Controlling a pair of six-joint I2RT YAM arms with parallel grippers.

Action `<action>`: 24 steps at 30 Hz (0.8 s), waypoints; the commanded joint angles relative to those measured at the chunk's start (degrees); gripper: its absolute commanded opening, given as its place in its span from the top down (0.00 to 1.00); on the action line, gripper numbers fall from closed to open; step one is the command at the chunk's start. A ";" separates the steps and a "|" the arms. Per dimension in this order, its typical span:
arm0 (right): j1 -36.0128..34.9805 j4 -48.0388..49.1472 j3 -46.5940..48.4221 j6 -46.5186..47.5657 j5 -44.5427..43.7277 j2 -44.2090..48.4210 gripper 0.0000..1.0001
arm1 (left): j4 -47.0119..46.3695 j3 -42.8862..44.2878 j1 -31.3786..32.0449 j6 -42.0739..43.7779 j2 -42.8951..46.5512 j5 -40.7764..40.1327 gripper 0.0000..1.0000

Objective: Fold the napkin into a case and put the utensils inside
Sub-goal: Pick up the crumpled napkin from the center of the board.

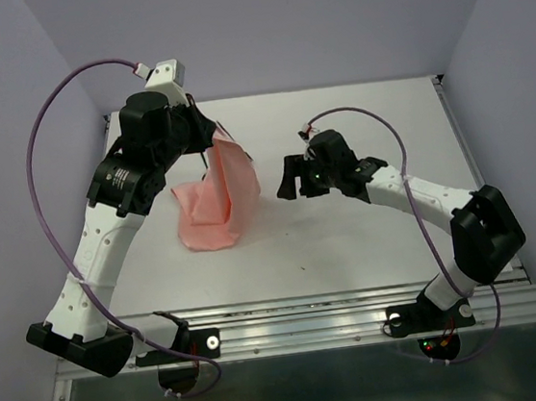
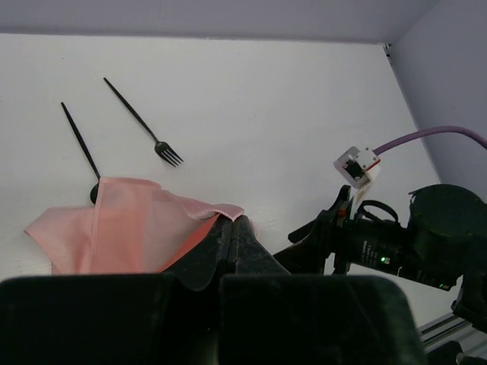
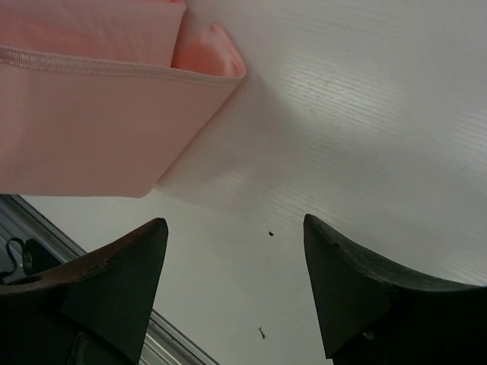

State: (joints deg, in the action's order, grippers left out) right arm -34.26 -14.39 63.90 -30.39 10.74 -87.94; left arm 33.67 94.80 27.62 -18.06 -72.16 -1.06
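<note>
Left gripper [image 2: 232, 228] clamped on napkin [image 2: 114, 228] corner; right gripper [image 3: 234, 224] jaws apart, beside napkin

Robotics lab bench, white table [image 1: 370, 247], lavender enclosure walls [image 1: 277, 25] (aluminium rail [image 1: 312, 329])

Colour key: the napkin [image 1: 218, 201] is plain pale salmon pink, unpatterned, with a stitched hem of the same tint. The fork [image 2: 143, 122] and spoon [image 2: 80, 144] are solid black. The table [image 1: 369, 237] is white, finely ribbed in the right wrist view and flecked with a few dark specks. The walls [image 1: 277, 25] are pale lavender. The left arm [image 1: 95, 254] and right arm [image 1: 423, 197] have white links and black joints. The cables [image 2: 437, 130] are purple; the front rail [image 1: 312, 329] is silver-grey.
</note>
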 commanded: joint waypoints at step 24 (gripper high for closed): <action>-8.98 44.33 -5.07 32.68 8.59 -16.12 0.16 | 1.48 2.76 -0.28 3.56 7.56 0.62 1.00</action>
State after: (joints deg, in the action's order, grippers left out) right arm -43.16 11.40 64.05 -3.73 12.82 -104.99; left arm 36.77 96.16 27.62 -16.25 -67.94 -0.97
